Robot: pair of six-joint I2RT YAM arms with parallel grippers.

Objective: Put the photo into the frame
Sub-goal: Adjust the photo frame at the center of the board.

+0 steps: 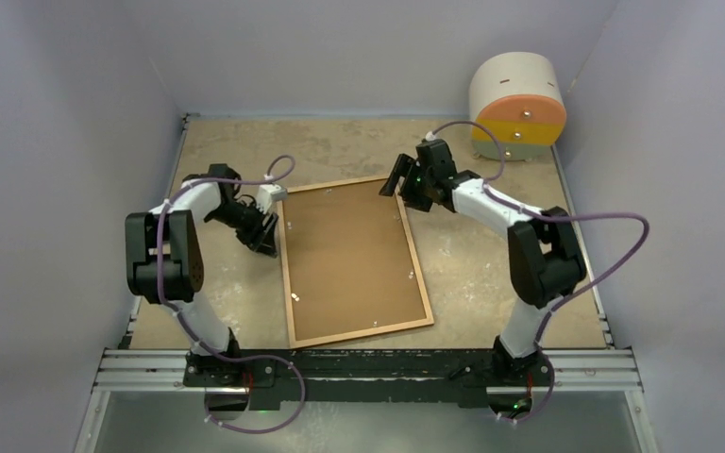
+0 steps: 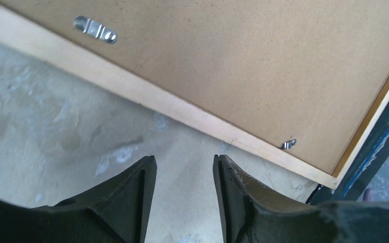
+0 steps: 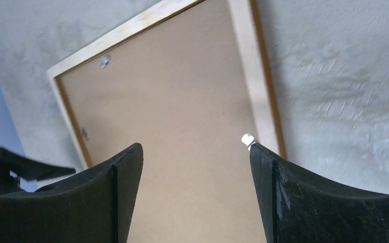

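Observation:
The frame [image 1: 287, 283] lies face down in the middle of the table, its brown backing board [image 1: 349, 255] up with small metal clips on it. The photo is hidden or out of view. My left gripper [image 1: 266, 241] sits low beside the frame's left edge. In the left wrist view it [image 2: 184, 159] is open over bare table, just short of the pale wooden edge [image 2: 192, 112]. My right gripper [image 1: 396, 179] hovers at the frame's far right corner. In the right wrist view it [image 3: 195, 147] is open wide above the board [image 3: 182, 116], empty, with a clip [image 3: 247, 139] at one fingertip.
A round cabinet [image 1: 517, 104] with orange and yellow drawers stands at the far right corner. Walls close in the table on the left, back and right. A metal rail [image 1: 368, 363] runs along the near edge by the arm bases. Small metal clips sit on the board.

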